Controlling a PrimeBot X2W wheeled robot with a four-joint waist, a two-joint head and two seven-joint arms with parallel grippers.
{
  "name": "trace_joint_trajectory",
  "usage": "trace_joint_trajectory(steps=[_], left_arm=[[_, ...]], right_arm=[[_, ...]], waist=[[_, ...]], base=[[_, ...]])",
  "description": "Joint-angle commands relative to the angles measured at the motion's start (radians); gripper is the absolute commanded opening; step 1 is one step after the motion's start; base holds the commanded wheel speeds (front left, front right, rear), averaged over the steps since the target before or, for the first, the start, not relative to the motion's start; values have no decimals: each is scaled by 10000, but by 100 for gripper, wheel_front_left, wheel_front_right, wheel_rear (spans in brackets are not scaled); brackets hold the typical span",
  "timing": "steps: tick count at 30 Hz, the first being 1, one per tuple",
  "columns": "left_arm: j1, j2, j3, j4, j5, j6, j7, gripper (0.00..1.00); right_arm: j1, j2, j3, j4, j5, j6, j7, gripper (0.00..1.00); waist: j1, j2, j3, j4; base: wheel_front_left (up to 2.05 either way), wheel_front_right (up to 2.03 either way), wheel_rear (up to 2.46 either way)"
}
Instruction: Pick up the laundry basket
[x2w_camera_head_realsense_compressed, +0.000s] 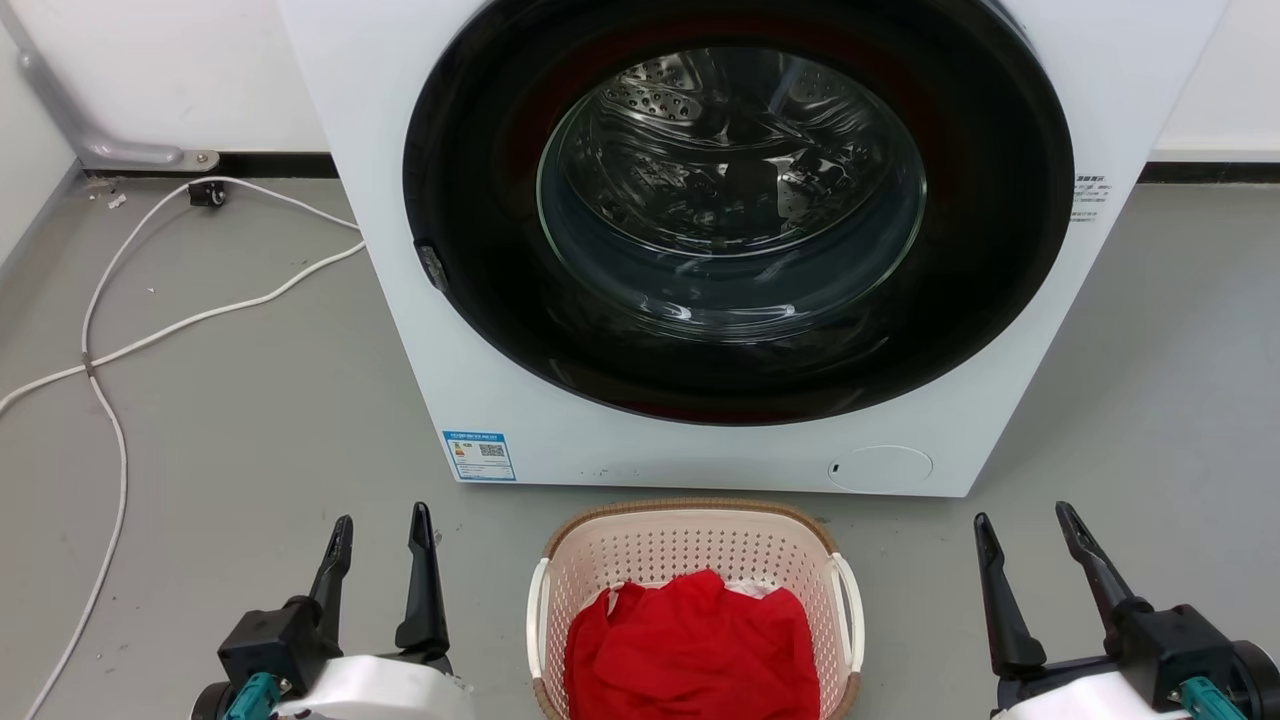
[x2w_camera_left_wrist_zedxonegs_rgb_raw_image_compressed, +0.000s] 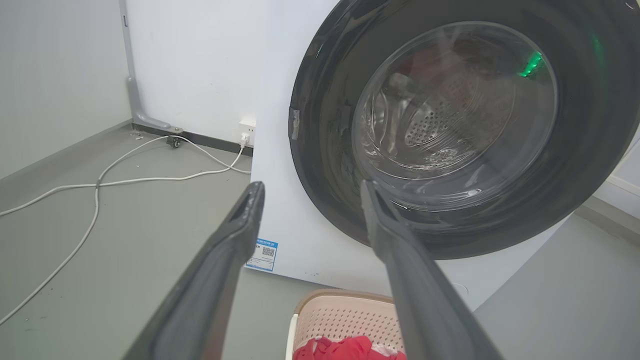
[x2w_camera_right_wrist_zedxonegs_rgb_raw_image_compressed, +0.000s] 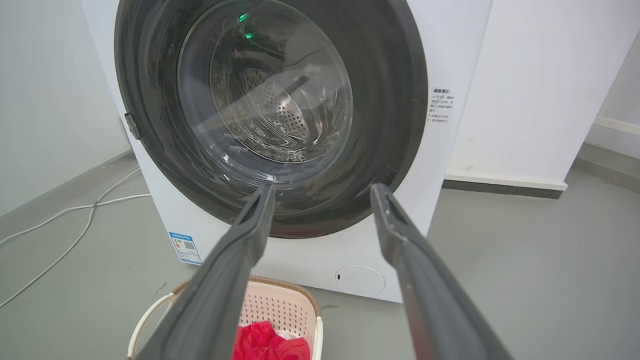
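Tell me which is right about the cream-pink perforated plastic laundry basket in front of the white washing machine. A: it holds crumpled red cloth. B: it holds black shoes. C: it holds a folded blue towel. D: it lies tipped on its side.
A: crumpled red cloth lies inside the cream-pink perforated plastic laundry basket, which stands upright on the grey floor.

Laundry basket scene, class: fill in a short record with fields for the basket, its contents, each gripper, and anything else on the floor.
Basket: laundry basket on floor, in front of washing machine
Contents: red cloth
Left gripper: open, left of basket, not touching
Right gripper: open, right of basket, not touching
Also: white cable at left
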Motion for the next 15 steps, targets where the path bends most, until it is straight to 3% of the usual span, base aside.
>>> trace_joint_trajectory(steps=[1,15], left_arm=[[83,32,-17,-67,262,30,-105,100],[235,34,-92,6,1246,168,-360,100]], right_arm=[[99,-26,32,-106,-266,-3,-98,100],[250,-26,66,-173,-1346,-3,-352,100]], waist=[[0,0,-12,3],[0,0,-42,3]], base=[[0,0,0],[0,0,0]])
